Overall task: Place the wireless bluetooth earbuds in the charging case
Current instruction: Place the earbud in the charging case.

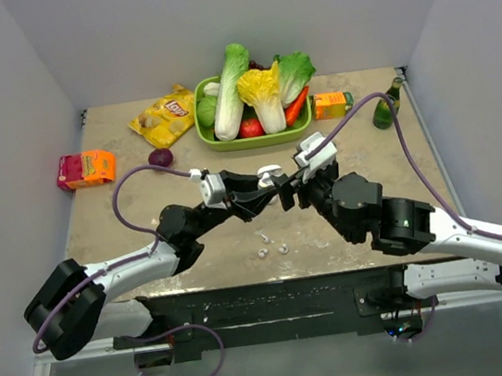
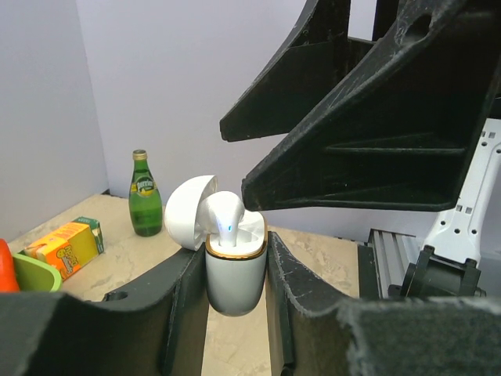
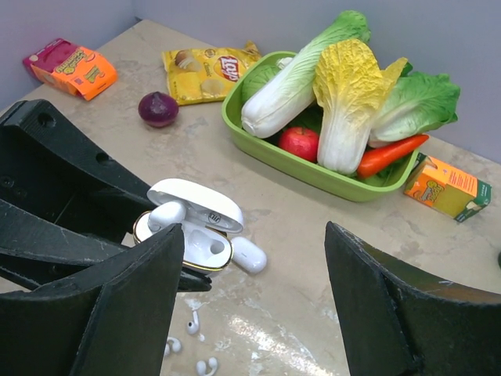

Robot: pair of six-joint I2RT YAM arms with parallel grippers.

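Surface: Beige stone-patterned table (image 1: pixel 125 220) stood between plain grey walls.
Left gripper: the left gripper (image 2: pixel 235 298) was clamped on the body of the charging case (image 3: pixel 200 227), held up above the table's middle.
Charging case: it stood upright with its lid swung open; one seated earbud (image 2: pixel 225 215) showed a small blue light.
Right gripper: the right gripper (image 3: pixel 254 227) had its jaws spread wide and held nothing, its fingers just beside the case.
Loose earbuds: three loose earbuds (image 1: pixel 283 248) lay near the near edge, about midway along it.
Far edge: a green tray (image 1: pixel 209 133) of vegetables sat at the middle, a chip bag (image 1: pixel 164 116) beside it, and a green bottle (image 1: pixel 387 108) toward the far right corner.
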